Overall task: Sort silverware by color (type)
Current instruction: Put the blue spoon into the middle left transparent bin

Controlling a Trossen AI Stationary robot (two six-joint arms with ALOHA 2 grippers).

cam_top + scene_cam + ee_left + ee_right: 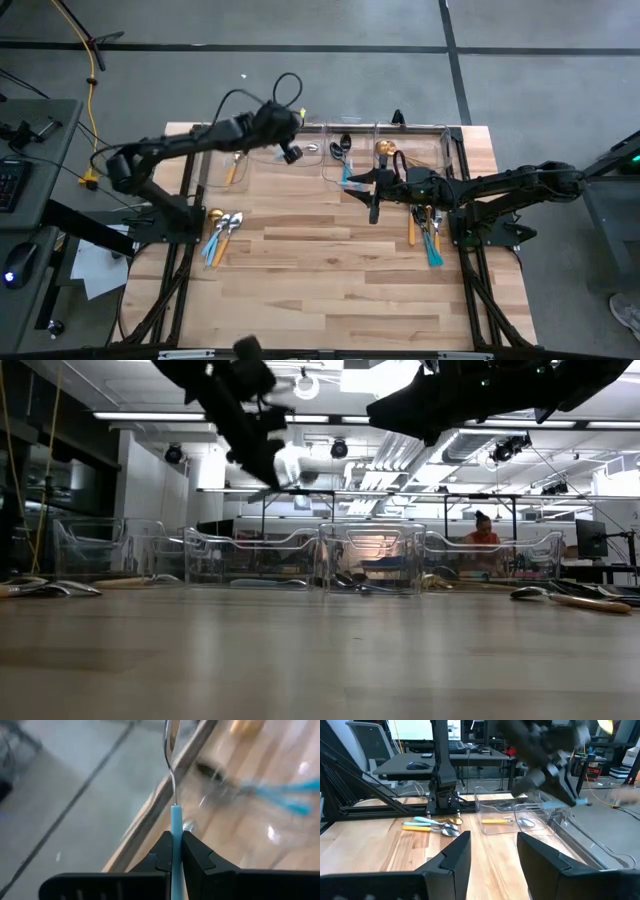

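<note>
Silverware is seen scattered across a wooden tabletop (330, 270) fitted with clear plastic bins (385, 150) along its far edge. A light-blue-handled utensil (176, 827) is held in the left tool (176, 851), whose fingers are clamped flat on the handle, above the far-left bins. The right tool (492, 851) is held over the middle of the tabletop with its fingers partly open and nothing between them. An orange-handled spoon (506, 821) is seen lying in one bin. A cluster of spoons (222, 232) is left on the tabletop's left side, and another group of orange and blue-handled pieces (425, 232) lies on the right. A person (483, 530) is visible in the room beyond.
</note>
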